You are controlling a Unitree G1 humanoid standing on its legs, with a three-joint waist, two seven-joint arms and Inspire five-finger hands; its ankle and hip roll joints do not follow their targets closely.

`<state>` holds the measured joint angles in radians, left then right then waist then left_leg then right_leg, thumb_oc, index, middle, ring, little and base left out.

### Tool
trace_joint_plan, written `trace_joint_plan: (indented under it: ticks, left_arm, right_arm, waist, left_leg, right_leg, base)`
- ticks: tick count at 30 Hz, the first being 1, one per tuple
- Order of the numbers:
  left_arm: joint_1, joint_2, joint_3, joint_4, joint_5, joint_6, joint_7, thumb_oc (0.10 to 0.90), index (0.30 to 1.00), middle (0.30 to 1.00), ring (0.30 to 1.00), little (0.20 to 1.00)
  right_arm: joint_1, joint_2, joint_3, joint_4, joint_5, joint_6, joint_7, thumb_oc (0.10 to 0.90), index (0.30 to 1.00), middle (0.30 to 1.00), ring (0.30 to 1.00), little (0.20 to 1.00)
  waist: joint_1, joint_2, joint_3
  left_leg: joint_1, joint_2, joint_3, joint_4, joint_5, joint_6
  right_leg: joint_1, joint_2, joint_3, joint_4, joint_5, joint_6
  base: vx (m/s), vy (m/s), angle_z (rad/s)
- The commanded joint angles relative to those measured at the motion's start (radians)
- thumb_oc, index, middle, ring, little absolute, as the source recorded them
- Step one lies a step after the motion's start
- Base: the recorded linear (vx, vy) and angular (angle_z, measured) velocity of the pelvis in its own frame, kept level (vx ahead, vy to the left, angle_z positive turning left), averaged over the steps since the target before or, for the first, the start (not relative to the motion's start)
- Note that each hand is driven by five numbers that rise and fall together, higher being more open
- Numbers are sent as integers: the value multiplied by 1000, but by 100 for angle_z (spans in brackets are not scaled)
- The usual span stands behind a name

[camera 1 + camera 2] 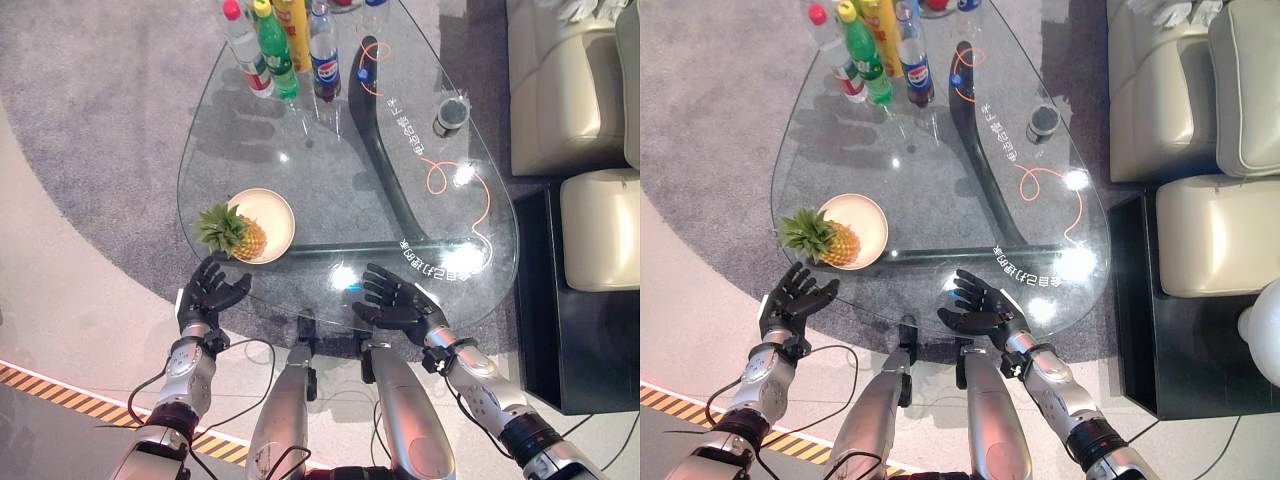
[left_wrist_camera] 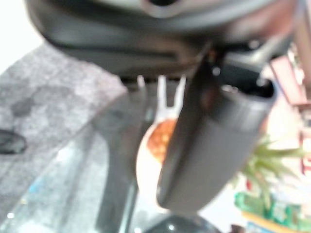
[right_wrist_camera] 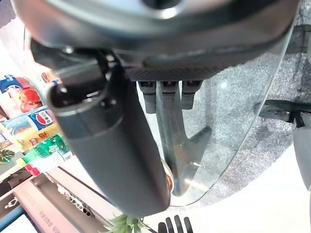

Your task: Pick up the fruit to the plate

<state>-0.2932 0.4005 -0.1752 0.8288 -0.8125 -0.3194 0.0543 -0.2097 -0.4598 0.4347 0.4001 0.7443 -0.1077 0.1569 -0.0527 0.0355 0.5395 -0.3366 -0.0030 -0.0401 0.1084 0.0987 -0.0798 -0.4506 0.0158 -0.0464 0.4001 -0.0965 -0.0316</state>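
The pineapple [image 1: 240, 236] was lying on the cream plate [image 1: 272, 215], leafy crown sticking out over the plate's left rim, near the front-left edge of the glass table [image 1: 300, 160]. Left hand [image 1: 212, 292] hovered just off that edge with fingers spread and relaxed, holding nothing. Right hand [image 1: 398, 302] sat over the table's near edge, fingers open too (palm down). A row of drink bottles [image 1: 280, 45] stood at the far end.

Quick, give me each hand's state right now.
Left hand: open, holding nothing, beside the pineapple on the plate.
Right hand: open, holding nothing, at the table's near edge.
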Motion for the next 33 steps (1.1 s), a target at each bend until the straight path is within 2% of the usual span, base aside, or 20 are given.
trace_joint_plan:
  ticks: [1,9,11,12,17,21,26,30,33]
  left_arm:
    - [62,16,54,4,22,-13,-28,800,900,900,900,900]
    - [162,-72,80,110,65,76,-77,800,900,900,900,900]
    - [174,-81,84,127,82,92,-82,800,900,900,900,900]
    - [193,-97,90,162,114,109,-97,800,900,900,900,900]
    - [224,-123,98,222,144,149,-98,800,900,900,900,900]
    - [240,-143,114,281,157,163,-117,800,900,900,900,900]
    - [247,-158,125,374,161,187,-133,800,900,900,900,900]
    - [244,-174,141,449,165,255,-144,800,900,900,900,900]
    - [241,-185,145,484,187,272,-154,800,900,900,900,900]
  right_arm:
    - [56,49,-27,-44,-24,-58,75,800,900,900,900,900]
    - [129,115,-73,141,-32,-26,91,800,900,900,900,900]
    - [138,125,-85,173,-18,-20,102,800,900,900,900,900]
    - [151,142,-106,240,-14,-22,121,800,900,900,900,900]
    - [175,165,-146,368,-38,-2,126,800,900,900,900,900]
    - [185,185,-177,496,-56,16,133,800,900,900,900,900]
    - [183,202,-214,646,-88,34,118,800,900,900,900,900]
    - [172,212,-242,766,-153,58,87,800,900,900,900,900]
    - [170,222,-268,839,-174,67,84,800,900,900,900,900]
  waist:
    - [1,-28,-97]
    - [24,-38,-211]
    - [27,-38,-225]
    - [32,-39,-253]
    - [44,-38,-315]
    - [52,-37,-369]
    - [54,-39,-406]
    - [53,-41,-428]
    - [51,-43,-442]
  left_leg:
    - [23,-64,-16,30,-38,16]
    - [175,-51,-30,-70,-39,12]
    - [194,-50,-32,-83,-38,12]
    - [223,-46,-33,-100,-37,13]
    - [282,-38,-38,-135,-39,14]
    - [325,-27,-31,-160,-44,12]
    - [359,-19,-19,-170,-55,12]
    - [381,-14,-9,-175,-67,15]
    - [394,-12,-2,-179,-75,17]
  right_leg:
    - [126,-39,-11,-221,84,63]
    - [310,-45,-33,-348,105,77]
    - [332,-45,-36,-358,106,79]
    - [362,-45,-41,-371,109,81]
    - [427,-46,-52,-405,114,88]
    - [473,-48,-58,-438,120,96]
    - [510,-49,-56,-463,125,104]
    - [530,-51,-51,-477,127,108]
    - [539,-51,-48,-480,126,109]
  base:
    - [12,-29,7]
    - [29,-26,12]
    - [41,-18,5]
    - [65,-22,7]
    - [79,-8,12]
    - [82,-15,2]
    - [35,-12,1]
    - [43,-9,0]
    - [46,-9,-1]
